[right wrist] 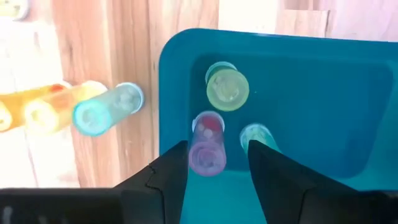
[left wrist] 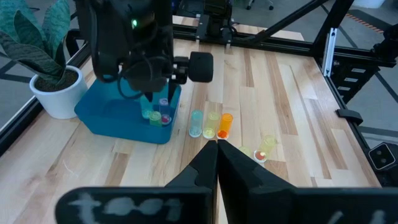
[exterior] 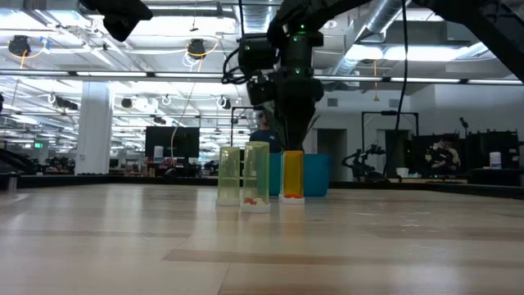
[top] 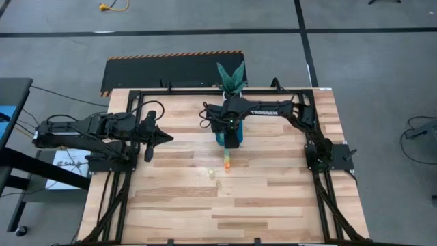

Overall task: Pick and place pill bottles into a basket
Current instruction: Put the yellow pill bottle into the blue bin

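Right gripper above teal-blue basket, fingers spread, pink pill bottle between them, contact not discernible. Pink bottle upright in basket, long axis vertical; green bottle and pale teal bottle upright beside it. Outside basket wall: blue, yellow and orange bottles standing upright in row; two more farther off.

Left gripper at 9 o'clock over table, fingers pressed together.

Light wood-plank table. Potted plant at 12 o'clock beyond basket. Grey floor; industrial hall behind.
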`<action>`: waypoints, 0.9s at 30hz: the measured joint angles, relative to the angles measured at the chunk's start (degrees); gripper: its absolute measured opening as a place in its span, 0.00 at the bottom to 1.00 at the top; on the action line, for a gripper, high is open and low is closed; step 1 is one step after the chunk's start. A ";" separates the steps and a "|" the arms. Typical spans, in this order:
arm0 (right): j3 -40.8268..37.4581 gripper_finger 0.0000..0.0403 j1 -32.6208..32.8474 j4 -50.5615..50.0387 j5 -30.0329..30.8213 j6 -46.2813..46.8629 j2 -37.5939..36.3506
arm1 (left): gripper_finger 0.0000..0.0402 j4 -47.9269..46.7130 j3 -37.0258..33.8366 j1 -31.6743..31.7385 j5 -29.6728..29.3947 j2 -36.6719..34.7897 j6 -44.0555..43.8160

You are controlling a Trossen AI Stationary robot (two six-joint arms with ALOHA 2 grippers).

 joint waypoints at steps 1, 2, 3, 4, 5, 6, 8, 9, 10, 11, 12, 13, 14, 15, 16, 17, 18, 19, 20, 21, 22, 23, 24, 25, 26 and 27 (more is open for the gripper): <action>0.86 0.39 0.00 -0.85 0.06 -0.11 0.00 | 0.00 0.01 0.00 -0.02 -0.01 -0.01 -0.01; 1.69 0.39 0.00 -1.71 0.31 -0.16 0.00 | 0.00 0.01 0.00 -0.02 0.00 0.00 -0.01; 2.59 0.39 0.00 -2.80 0.59 -0.17 0.00 | 0.00 0.01 0.00 -0.01 0.00 0.00 0.00; 3.53 0.39 0.00 -4.11 0.93 -0.14 0.00 | 0.00 0.01 0.00 0.00 0.00 0.00 -0.01; 4.51 0.39 0.00 -5.47 1.36 -0.10 0.00 | 0.00 0.01 0.00 0.00 0.00 0.00 -0.01; 5.65 0.39 -0.01 -7.12 1.39 -0.10 0.00 | 0.00 0.00 0.00 0.00 0.00 0.00 -0.01; 8.06 0.39 -0.02 -10.91 1.33 -0.05 0.00 | 0.00 0.00 0.00 -0.02 0.00 0.00 -0.01; 9.08 0.39 -0.02 -12.61 1.19 0.18 -0.10 | 0.00 -0.01 0.00 0.00 0.00 0.00 -0.01; 9.88 0.39 0.00 -13.99 0.70 0.58 -0.41 | 0.00 0.01 0.00 0.00 0.00 -0.02 -0.01; 10.53 0.39 0.04 -15.17 -0.29 1.56 -0.76 | 0.00 -0.01 0.00 0.00 0.00 0.00 0.01; 10.93 0.39 0.16 -15.78 -1.79 2.47 -1.35 | 0.00 -0.01 0.00 -0.01 -0.02 0.00 0.12; 10.97 0.39 0.26 -16.40 -3.67 3.25 -2.20 | 0.00 -0.01 0.00 0.00 -0.02 0.00 0.16; 10.91 0.39 0.42 -17.20 -5.81 4.29 -3.07 | 0.00 -0.05 0.00 -0.01 0.00 0.00 0.16; 10.61 0.39 0.68 -17.70 -8.20 5.39 -3.99 | 0.00 -0.14 0.00 0.00 0.00 -0.01 0.16; 10.38 0.39 1.01 -17.79 -10.44 6.19 -4.85 | 0.00 -0.23 0.00 -0.01 0.00 -0.02 0.16; 9.84 0.39 1.39 -17.58 -12.34 6.94 -5.76 | 0.00 -0.44 0.00 0.00 0.00 0.00 0.16; 9.26 0.39 1.92 -17.57 -13.56 7.73 -6.66 | 0.00 -0.69 0.00 -0.02 -0.02 0.00 0.33; 8.81 0.39 2.63 -17.48 -13.93 8.63 -7.55 | 0.00 -0.88 0.00 0.00 0.00 -0.02 0.54; 8.50 0.39 3.45 -17.21 -13.84 9.24 -8.39 | 0.00 -1.09 0.00 0.00 0.00 0.00 0.67; 7.86 0.39 4.34 -16.94 -13.64 9.73 -9.32 | 0.00 -1.34 0.00 0.00 0.00 0.00 0.94; 7.07 0.39 5.27 -16.98 -13.55 10.07 -10.25 | 0.00 -1.45 0.00 0.00 0.00 0.00 1.10; 5.95 0.39 6.23 -16.70 -13.56 10.45 -11.24 | 0.00 -1.44 0.00 -0.01 0.00 0.20 1.12; 4.61 0.39 7.20 -15.87 -13.55 10.66 -12.27 | 0.00 -1.44 0.00 0.00 0.00 0.42 1.12; 3.14 0.39 8.22 -14.73 -13.55 11.02 -13.35 | 0.00 -1.51 0.00 -0.01 0.05 0.63 1.12; 1.35 0.39 9.15 -13.23 -13.55 11.60 -14.61 | 0.00 -1.56 0.00 -0.01 0.33 0.90 1.12; -0.66 0.39 10.02 -11.58 -13.52 12.17 -16.03 | 0.00 -1.46 0.00 0.00 0.93 1.31 1.12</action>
